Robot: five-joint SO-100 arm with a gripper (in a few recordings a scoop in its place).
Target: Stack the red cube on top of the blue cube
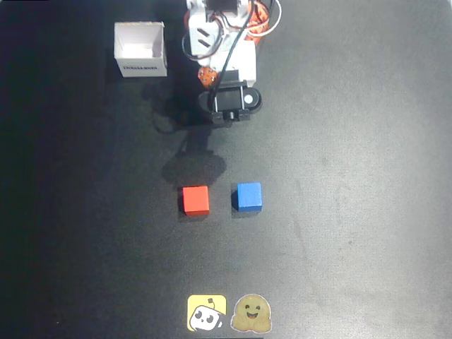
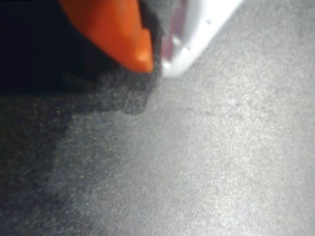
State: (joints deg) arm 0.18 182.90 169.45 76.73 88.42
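Though tips meeting, tool (image 2: 156,64) empty.

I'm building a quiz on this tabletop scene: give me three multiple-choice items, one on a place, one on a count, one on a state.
1. In the overhead view, the small matte red cube lies where relative to the small matte blue cube?
A left
B right
C on top

2. How many cartoon stickers lie at the bottom edge?
A one
B two
C four

3. The pincer is
A gripping the red cube
B shut, holding nothing
C wide open

Key: A, the cubes sit side by side, apart; B, a yellow and a tan one; B, tips meet over bare cloth.
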